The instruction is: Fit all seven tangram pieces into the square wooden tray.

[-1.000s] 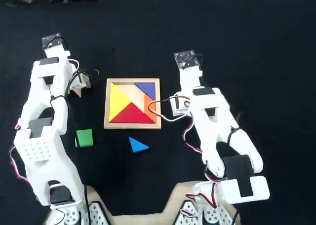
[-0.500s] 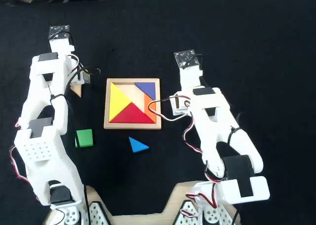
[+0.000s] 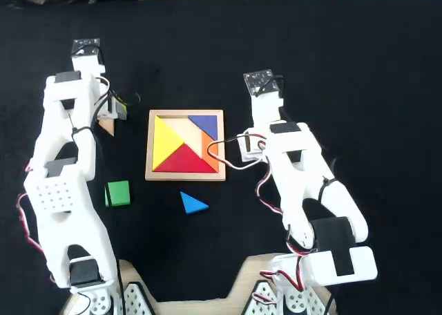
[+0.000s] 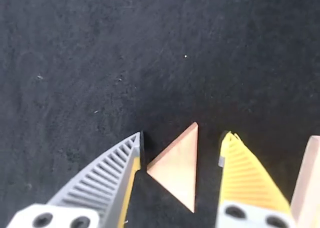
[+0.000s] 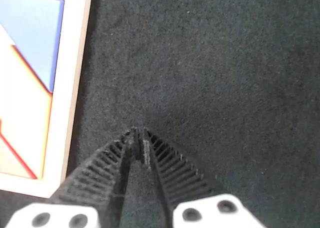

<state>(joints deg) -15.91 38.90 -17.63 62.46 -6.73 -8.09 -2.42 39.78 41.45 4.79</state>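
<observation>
The square wooden tray (image 3: 150, 144) lies mid-table and holds a yellow triangle (image 3: 166, 142), a red triangle (image 3: 185, 160), an orange piece (image 3: 210, 154) and a dark blue piece (image 3: 204, 123). Left of the tray, a pale wooden triangle (image 3: 106, 126) lies on the cloth. My left gripper (image 4: 183, 135) stands open around this triangle (image 4: 176, 164), one finger (image 4: 125, 163) touching its corner. A green square (image 3: 118, 193) and a blue triangle (image 3: 193, 203) lie loose in front of the tray. My right gripper (image 5: 139, 138) is shut and empty on the cloth beside the tray's right rim (image 5: 70, 93).
Black cloth covers the whole table (image 3: 359, 66). Both arm bases (image 3: 207, 298) stand at the near edge. A pale wooden edge (image 4: 309, 178) shows beside my left gripper's yellow finger (image 4: 242, 168). Open cloth stretches to the far side and to the right.
My left arm has shifted a little toward the far side, and more of the pale triangle shows beneath it. The right arm and the other pieces have not moved.
</observation>
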